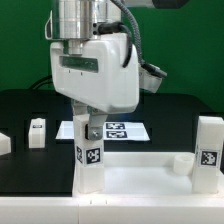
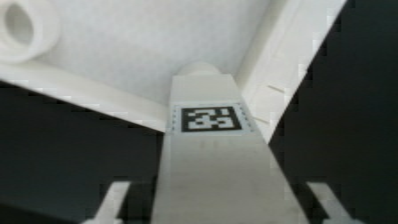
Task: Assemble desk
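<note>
The claw point(image 1: 88, 130) of the white robot arm point(image 1: 95, 70) points straight down and is clamped on a square white leg point(image 1: 90, 158). One finger point(image 2: 114, 203) presses on each side of the leg. The leg stands upright in the grip and bears a black-and-white tag point(image 2: 210, 118) on its face. Its lower end is at the desk top's point(image 1: 140, 185) corner on the exterior view's left. Whether it touches the top cannot be told. In the wrist view the leg's end lies by the top's raised rim, where white plastic meets the black table point(image 1: 20, 105).

The desk top is a large flat white panel lying at the near side of the table. It has a round socket point(image 1: 181, 160) toward the exterior view's right. Just beside that socket, at the right end, a second tagged leg point(image 1: 208, 150) stands upright.

Behind the claw, farther off, the marker board point(image 1: 128, 130) lies flat on the table. On the exterior view's left, apart from the desk top, a small white part point(image 1: 37, 131) stands on the table. Another white part point(image 1: 4, 143) is cut off by the picture's edge.
</note>
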Available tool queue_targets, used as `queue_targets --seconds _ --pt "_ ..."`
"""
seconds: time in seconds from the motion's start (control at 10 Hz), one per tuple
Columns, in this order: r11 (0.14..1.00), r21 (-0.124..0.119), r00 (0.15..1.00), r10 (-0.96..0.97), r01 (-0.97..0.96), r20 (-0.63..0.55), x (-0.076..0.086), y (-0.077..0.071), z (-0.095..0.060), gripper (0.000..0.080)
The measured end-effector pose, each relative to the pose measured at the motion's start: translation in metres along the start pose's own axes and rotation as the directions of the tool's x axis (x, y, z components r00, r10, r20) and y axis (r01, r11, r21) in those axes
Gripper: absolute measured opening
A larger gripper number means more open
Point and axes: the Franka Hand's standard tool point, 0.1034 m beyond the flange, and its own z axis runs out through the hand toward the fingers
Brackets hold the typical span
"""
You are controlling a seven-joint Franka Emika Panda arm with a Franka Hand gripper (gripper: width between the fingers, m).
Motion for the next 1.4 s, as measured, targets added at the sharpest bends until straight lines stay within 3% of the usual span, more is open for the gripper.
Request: queue_targets --seconds 0.2,0.3,0.4,0.5,0.6,0.8,0.9,1.0,1.1,1.2,1.4 --pt "0.980 -0.007 0.980 0.199 -0.199 0.012 -0.001 0.001 0.000 0.0284" --pt "0.919 -0.016 0.918 0.395 -0.395 0.027 -0.002 0.000 0.000 0.0284" --pt "0.812 -0.020 0.812 0.583 -0.583 0.037 -0.005 -0.001 0.001 0.0284" --pt "0.648 -0.015 0.647 0.762 -0.762 0.040 -0.010 -0.006 0.001 0.0284" --pt "0.540 -0.008 0.539 0.841 -0.842 0.039 -0.010 -0.007 0.001 0.0284" --pt "0.557 -0.007 0.556 0.830 -0.830 0.039 -0.010 -0.007 0.001 0.0285" --pt "0.638 0.000 0.638 0.769 -0.770 0.036 -0.010 -0.007 0.001 0.0285" --pt "0.792 0.013 0.792 0.610 -0.611 0.036 -0.013 -0.006 0.002 0.0497" --pt "0.898 0.022 0.898 0.438 -0.439 0.034 -0.014 -0.007 0.002 0.0497" --pt "0.952 0.022 0.952 0.304 -0.305 0.034 -0.013 -0.006 0.002 0.0616" --pt "0.975 0.023 0.975 0.221 -0.221 0.030 -0.013 -0.005 0.003 0.0639"
